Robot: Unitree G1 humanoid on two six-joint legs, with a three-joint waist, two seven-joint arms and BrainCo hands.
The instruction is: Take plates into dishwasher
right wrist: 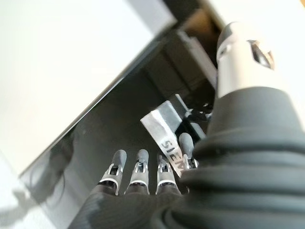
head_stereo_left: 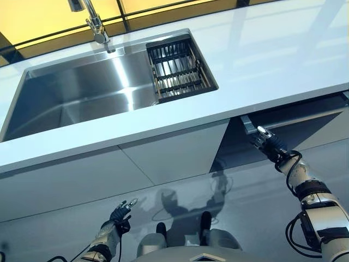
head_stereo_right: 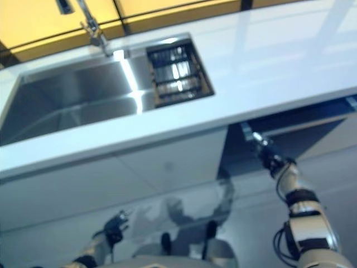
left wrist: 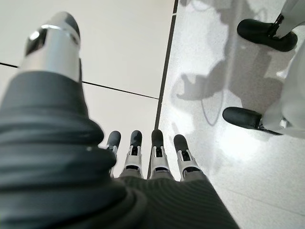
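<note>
Left eye view is being filled by a white desk [head_stereo_left: 262, 65] in which a steel sink [head_stereo_left: 76, 93] is set, with a tap [head_stereo_left: 95, 24] behind it and a dark rack [head_stereo_left: 177, 68] seated in the sink's right end. Whether plates are lying in that rack cannot be told. Under the desk's edge, at the right, the dishwasher [head_stereo_left: 283, 128] is being shown with its door tilted a little out at the top. The right hand [head_stereo_left: 268, 143] is being held up at that door's top corner, fingers [right wrist: 141, 167] straight and relaxed, nothing being gripped. The left hand [head_stereo_left: 122, 212] is being held low by the white cabinet fronts [head_stereo_left: 163, 158], fingers [left wrist: 157, 148] extended, empty, above the floor [left wrist: 228, 95].
</note>
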